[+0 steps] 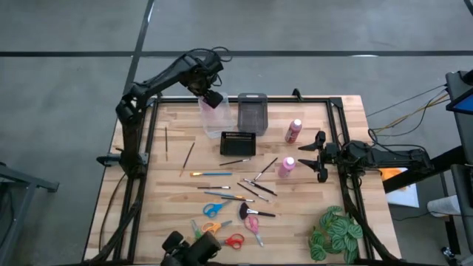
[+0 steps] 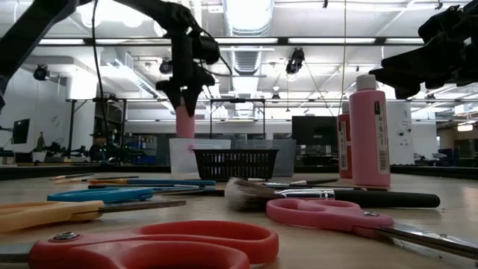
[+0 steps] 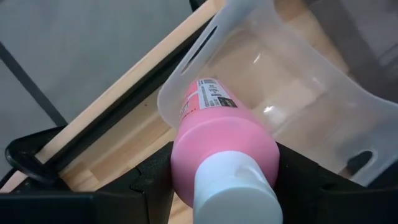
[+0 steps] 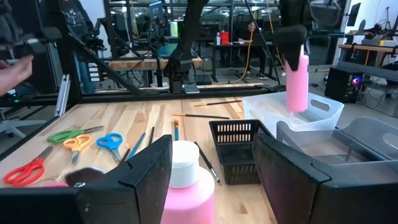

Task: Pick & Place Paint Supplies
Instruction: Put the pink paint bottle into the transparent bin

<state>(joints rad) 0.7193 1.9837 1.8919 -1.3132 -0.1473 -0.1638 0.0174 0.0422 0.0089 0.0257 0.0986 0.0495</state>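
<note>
Presently the left gripper point(image 3: 225, 180) is clenched on a pink paint bottle point(image 3: 214, 134), cap toward the wrist, base pointing down into the clear plastic bin point(image 3: 292, 81) directly beneath the claw. The bottle hangs above the bin floor, close to the far wall. Risk, as a judgement: the bottle's base sits near the bin's rim, so a release from here could strike the wall and tip the bottle out, or knock the light bin aside; a drop from height could also leave it lying crooked. The left arm reaches up and over from its base, wrist bent so the claw points downward, seen in the low view as a vertical hold.

The right gripper point(image 4: 211, 168) is released, jaws half open, with a second pink bottle point(image 4: 185, 186) standing just ahead of them on the table point(image 1: 148, 192). The black mesh basket point(image 4: 239, 149) stands just ahead of this claw.
</note>
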